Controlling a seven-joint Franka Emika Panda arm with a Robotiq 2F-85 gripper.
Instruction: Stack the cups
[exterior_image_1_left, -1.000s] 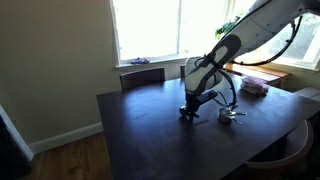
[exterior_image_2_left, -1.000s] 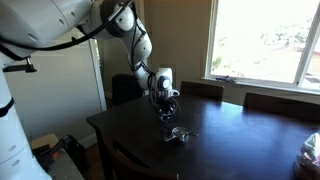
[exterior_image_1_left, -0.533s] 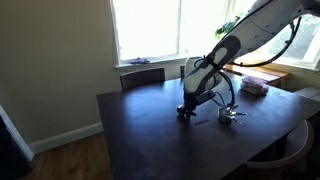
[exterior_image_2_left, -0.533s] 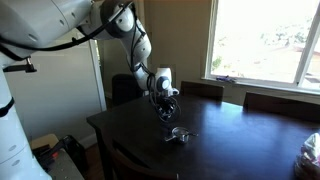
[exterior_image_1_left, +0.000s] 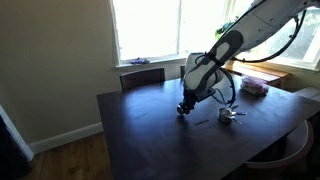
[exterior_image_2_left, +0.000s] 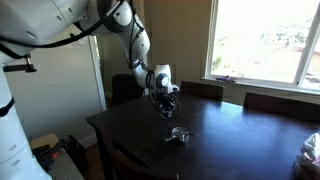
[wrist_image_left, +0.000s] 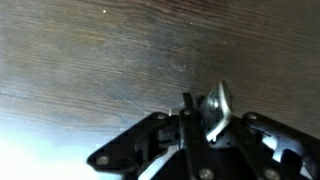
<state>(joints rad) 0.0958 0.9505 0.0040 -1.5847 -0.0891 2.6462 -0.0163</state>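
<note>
my wrist view is showing what the exterior views are not resolving: my gripper (wrist_image_left: 200, 125) is clenching a shiny measuring cup (wrist_image_left: 218, 108), its metal sticking up from between my jaws, just over the dark table (wrist_image_left: 90, 60). in an exterior view, the other cups (exterior_image_1_left: 229, 116) are lying on the table to the right, apart from me.

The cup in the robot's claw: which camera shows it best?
The wrist view: the held cup shows close up as shiny metal, pinched in the shut gripper. In both exterior views the gripper is small and dark, and the cup in it is too small to make out.
</note>
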